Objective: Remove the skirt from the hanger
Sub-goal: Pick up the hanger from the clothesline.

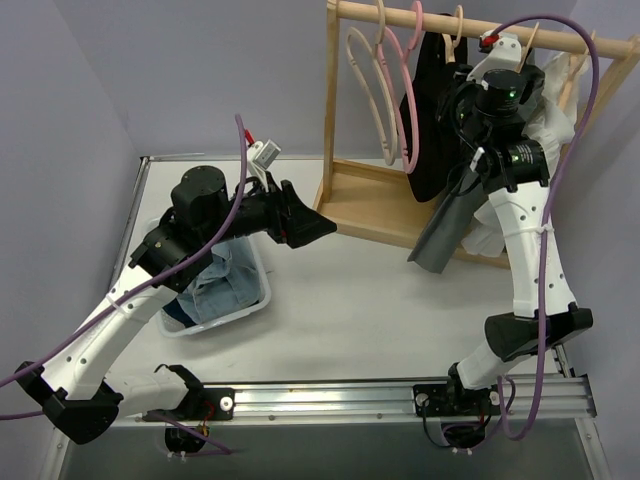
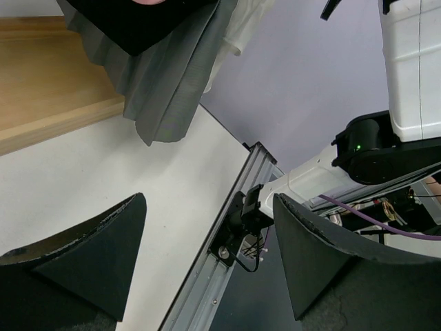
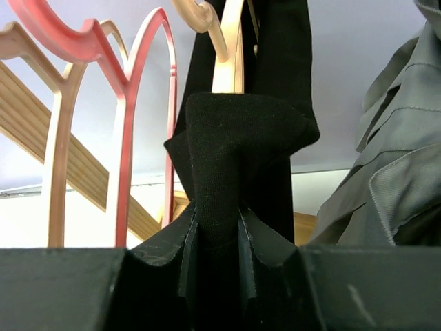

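Note:
The grey pleated skirt [image 1: 447, 228] hangs from the rack's right part, its hem down near the rack's base. It also shows at the right of the right wrist view [image 3: 400, 172] and at the top of the left wrist view [image 2: 172, 83]. A pale wooden hanger [image 3: 227, 62] carries a black garment [image 1: 430, 120] just left of the skirt. My right gripper [image 3: 218, 214] is shut on a fold of that black fabric [image 3: 234, 138], up by the rail [image 1: 462, 108]. My left gripper [image 1: 310, 225] is open and empty over the table, left of the rack; its jaws stand wide apart [image 2: 208, 207].
The wooden rack [image 1: 390, 205] stands at the back right with an empty pale hanger [image 1: 368, 90] and a pink hanger [image 1: 408, 100]. A white blouse [image 1: 560, 125] hangs at its right end. A white bin [image 1: 262, 292] holding denim sits by the left arm.

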